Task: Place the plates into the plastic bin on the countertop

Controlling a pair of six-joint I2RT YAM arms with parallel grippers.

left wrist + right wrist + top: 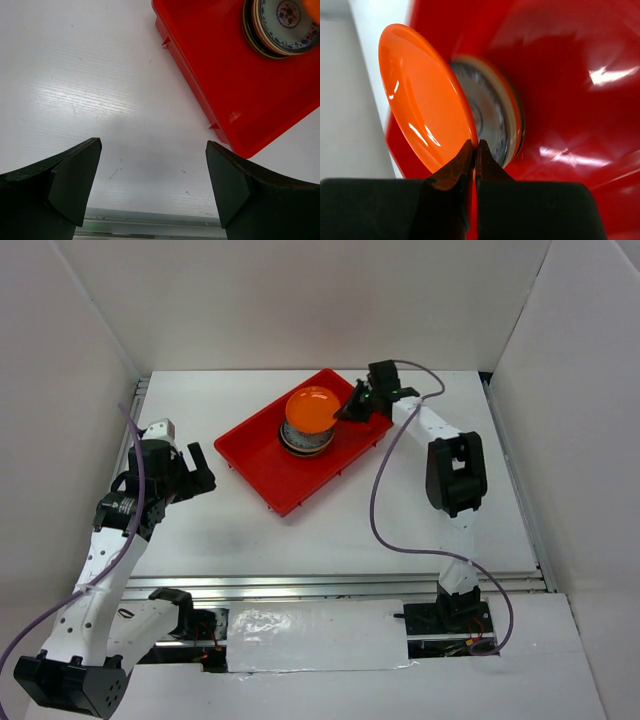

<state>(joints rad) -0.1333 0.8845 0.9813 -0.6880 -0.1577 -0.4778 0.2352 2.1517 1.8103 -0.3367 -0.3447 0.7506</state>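
The red plastic bin (268, 468) lies at an angle in the middle of the white countertop (330, 530). Inside it stands a stack of plates (305, 440), its top one blue-white patterned (290, 22). Just above the stack hangs an orange plate (312, 409), with my right gripper (356, 407) shut on its rim. In the right wrist view the orange plate (422, 100) is pinched at its edge by the right gripper (475, 146), with the stack of plates (495, 117) behind it. My left gripper (198, 480) stands open over bare countertop, left of the bin (240, 90), holding nothing.
White walls (60, 370) close the countertop in on the left, back and right. A metal rail (330, 585) runs along the near edge. The right arm's purple cable (378, 510) loops over the surface to the right of the bin.
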